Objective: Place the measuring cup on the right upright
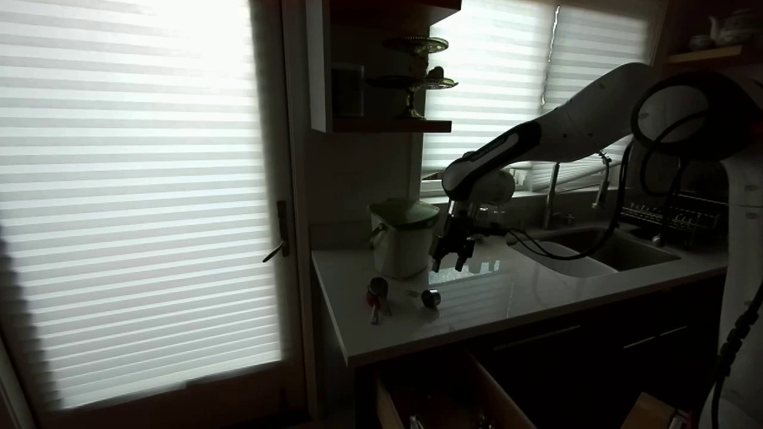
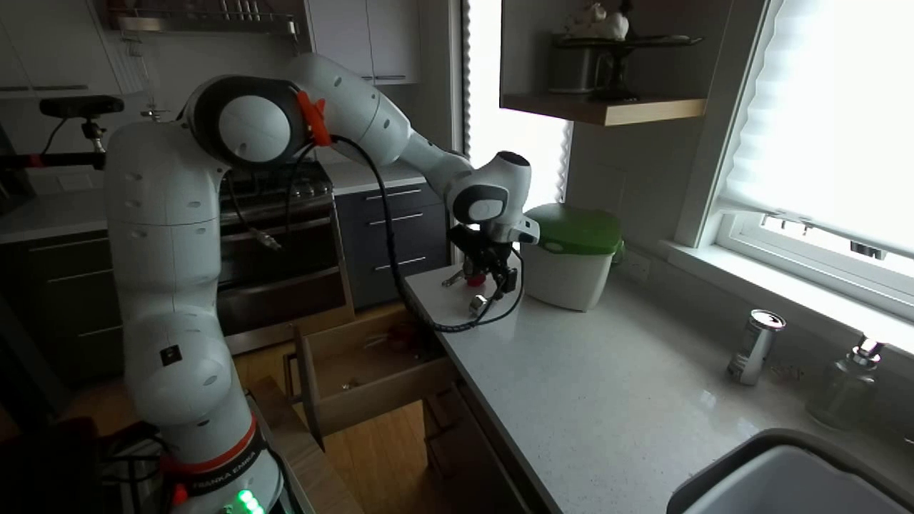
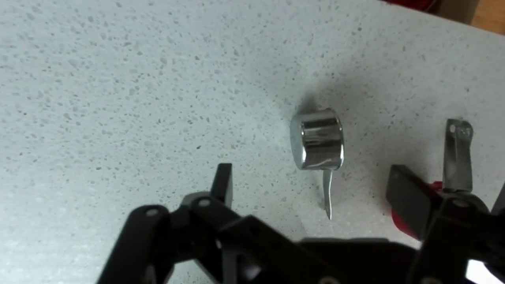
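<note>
The measuring cup (image 3: 318,140) is small, silver and shiny. It lies tipped on its side on the pale speckled counter, with its short handle pointing toward the gripper's base in the wrist view. It also shows in both exterior views (image 1: 430,298) (image 2: 478,305). My gripper (image 3: 313,183) is open and empty, its fingers spread wide to either side of the cup's handle in the wrist view. In an exterior view the gripper (image 1: 447,266) hangs above the counter, apart from the cup. In another exterior view the gripper (image 2: 505,283) is partly hidden by cables.
A second small metal cup with red parts (image 1: 377,293) lies close by; one finger partly covers its red part (image 3: 404,225). A white container with a green lid (image 2: 571,275) stands behind. An open drawer (image 2: 378,385) is below the counter edge. A can (image 2: 755,348) stands near the window.
</note>
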You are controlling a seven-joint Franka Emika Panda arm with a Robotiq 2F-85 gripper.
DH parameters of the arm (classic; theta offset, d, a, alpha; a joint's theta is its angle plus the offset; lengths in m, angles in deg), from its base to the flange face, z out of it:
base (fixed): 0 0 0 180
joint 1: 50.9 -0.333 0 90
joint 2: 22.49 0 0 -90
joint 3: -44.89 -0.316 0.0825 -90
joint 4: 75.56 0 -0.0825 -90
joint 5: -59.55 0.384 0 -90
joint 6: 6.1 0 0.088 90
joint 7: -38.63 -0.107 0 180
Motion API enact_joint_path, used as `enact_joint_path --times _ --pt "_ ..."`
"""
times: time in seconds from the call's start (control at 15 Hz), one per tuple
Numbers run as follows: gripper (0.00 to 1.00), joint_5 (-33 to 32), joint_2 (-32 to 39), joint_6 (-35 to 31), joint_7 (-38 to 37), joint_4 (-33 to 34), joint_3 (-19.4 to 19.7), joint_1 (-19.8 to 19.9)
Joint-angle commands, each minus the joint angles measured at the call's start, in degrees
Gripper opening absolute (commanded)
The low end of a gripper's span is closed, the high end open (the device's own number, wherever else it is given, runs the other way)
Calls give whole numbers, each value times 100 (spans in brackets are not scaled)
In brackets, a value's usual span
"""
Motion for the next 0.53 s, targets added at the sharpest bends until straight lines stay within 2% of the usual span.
enact_joint_path --times 0.0,0.07,0.13,0.27,0.47 --pt "100 -1356 -557 -622 -985 -775 -82 -375" --pt "100 -1758 -582 -894 -1355 -869 -96 -456" --pt "100 -1189 -328 -498 -853 -450 -163 -246" --pt "100 -1559 -431 -729 -1217 -635 -195 -379" --pt "100 -1711 -394 -719 -1331 -644 -174 -404"
